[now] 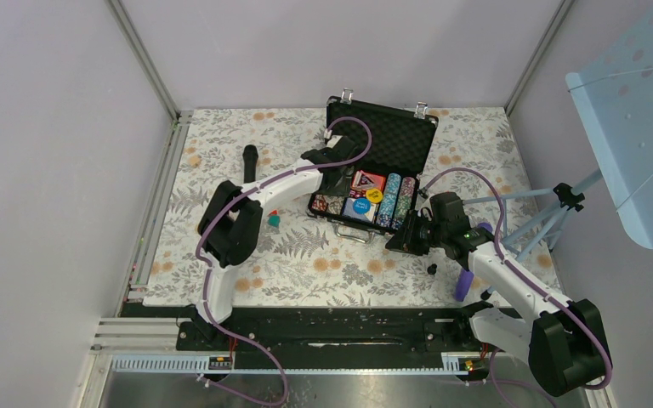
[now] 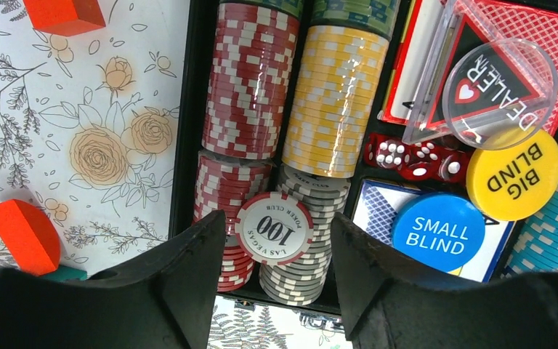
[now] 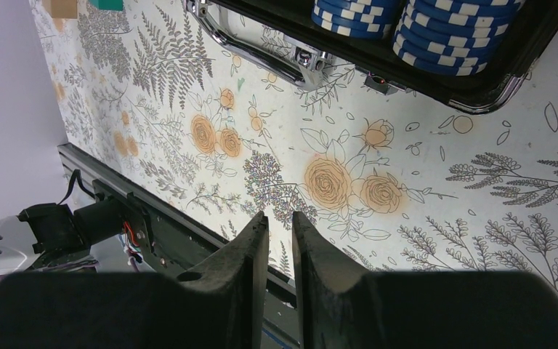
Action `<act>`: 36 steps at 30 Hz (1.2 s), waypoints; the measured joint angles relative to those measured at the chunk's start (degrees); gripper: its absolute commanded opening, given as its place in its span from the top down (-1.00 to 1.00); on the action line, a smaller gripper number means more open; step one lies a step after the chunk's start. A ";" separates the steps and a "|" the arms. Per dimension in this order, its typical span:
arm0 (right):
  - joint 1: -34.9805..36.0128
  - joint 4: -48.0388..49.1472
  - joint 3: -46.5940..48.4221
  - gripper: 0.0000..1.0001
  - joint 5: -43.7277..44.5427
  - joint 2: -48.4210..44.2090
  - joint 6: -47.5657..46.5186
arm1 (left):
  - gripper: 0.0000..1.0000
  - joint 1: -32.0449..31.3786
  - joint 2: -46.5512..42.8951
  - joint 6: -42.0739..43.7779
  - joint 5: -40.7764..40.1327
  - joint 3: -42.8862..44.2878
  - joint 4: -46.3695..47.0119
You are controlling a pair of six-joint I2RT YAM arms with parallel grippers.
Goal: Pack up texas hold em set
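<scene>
The black briefcase [image 1: 388,136] lies open at mid-table with its foam lid up. Its tray holds red chips [image 2: 251,73], yellow chips [image 2: 338,94], grey chips [image 2: 305,273], red dice [image 2: 414,156], a clear dealer button [image 2: 498,91], a yellow big blind button [image 2: 514,174], a blue small blind button [image 2: 439,233] and card decks [image 2: 552,36]. My left gripper [image 2: 277,218] hangs open over the tray's left end. A loose "100" chip [image 2: 274,227] lies on the stacks between its fingers, touching neither. My right gripper [image 3: 280,215] hovers over the cloth in front of the case, a narrow slit apart and empty.
Two red blocks [image 2: 64,13] [image 2: 25,236] and a teal block [image 1: 274,221] lie left of the case, and a black microphone [image 1: 250,161] farther left. A purple object [image 1: 464,285] sits at the front right. The case handle [image 3: 254,54] faces the arms. A tripod [image 1: 561,204] stands right.
</scene>
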 measured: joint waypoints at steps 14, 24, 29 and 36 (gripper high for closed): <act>0.00 0.00 0.00 0.48 0.00 0.02 -0.02 | 0.00 -0.02 0.00 0.00 1.57 -0.15 0.68; 0.00 0.02 0.00 0.48 0.00 0.02 -0.04 | 0.06 -0.24 0.00 0.00 3.02 -0.61 1.29; 0.00 0.00 0.00 0.48 0.00 0.09 -0.13 | 0.10 -0.66 0.00 0.00 3.50 -0.70 1.44; 0.00 0.02 0.00 0.48 0.00 0.09 -0.15 | 0.13 -1.25 0.00 0.02 4.13 -1.68 1.75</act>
